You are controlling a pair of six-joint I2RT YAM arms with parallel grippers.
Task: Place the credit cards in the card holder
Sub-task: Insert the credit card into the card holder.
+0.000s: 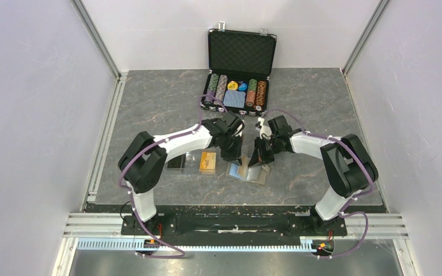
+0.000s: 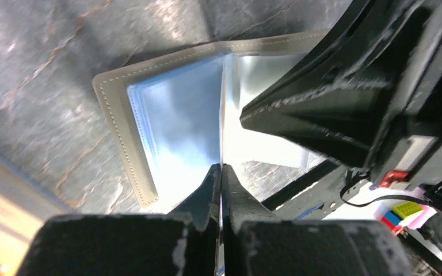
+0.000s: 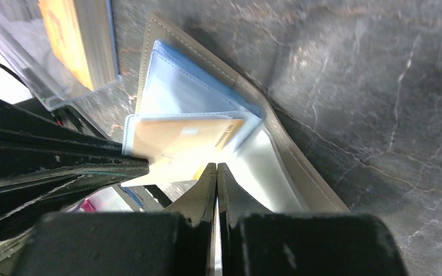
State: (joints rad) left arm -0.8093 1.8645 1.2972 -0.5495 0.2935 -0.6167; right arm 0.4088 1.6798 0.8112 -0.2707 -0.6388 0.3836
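Note:
The khaki card holder (image 1: 253, 172) lies open on the table, its light blue lining (image 2: 172, 132) facing up. My left gripper (image 1: 234, 156) is shut (image 2: 221, 167) on a thin sheet seen edge-on. In the right wrist view its black tip meets the end of an orange credit card (image 3: 178, 138) that sits in a blue-edged sleeve. My right gripper (image 1: 260, 158) is shut (image 3: 216, 165) on a clear leaf (image 3: 265, 167) of the holder (image 3: 299, 167). More orange cards (image 1: 208, 161) and a black card (image 1: 176, 164) lie to the left.
An open black poker chip case (image 1: 239, 75) stands at the back centre. The loose orange cards (image 3: 66, 34) rest in a clear tray (image 1: 194, 163) just left of the holder. Both arms crowd over the holder, wrists nearly touching.

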